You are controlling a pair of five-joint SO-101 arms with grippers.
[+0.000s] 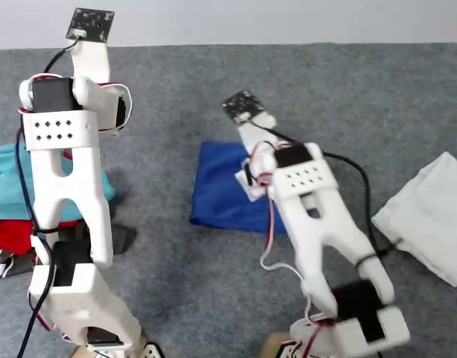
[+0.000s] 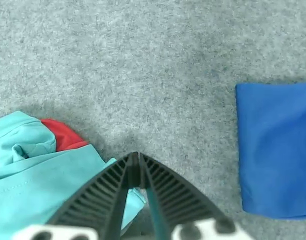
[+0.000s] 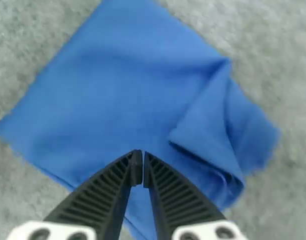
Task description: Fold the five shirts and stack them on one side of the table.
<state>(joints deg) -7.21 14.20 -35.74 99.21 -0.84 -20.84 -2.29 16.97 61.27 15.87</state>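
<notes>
A folded blue shirt (image 1: 221, 186) lies in the middle of the grey felt table, one corner of it (image 3: 212, 130) turned over in a loose flap. My right gripper (image 3: 138, 154) hangs just over the blue shirt (image 3: 118, 90), shut and empty. At the table's left side a teal shirt (image 1: 8, 179) lies crumpled over a red shirt (image 1: 12, 235). My left gripper (image 2: 138, 157) is shut and empty above the edge of the teal shirt (image 2: 38, 180), with a bit of red shirt (image 2: 63, 135) beside it. The blue shirt (image 2: 277, 150) lies well off from it.
A white shirt (image 1: 429, 212) lies folded at the right edge of the table. A black and white piece of cloth (image 1: 1, 261) pokes out under the red shirt at the left edge. Bare grey table (image 1: 347, 97) stretches across the back.
</notes>
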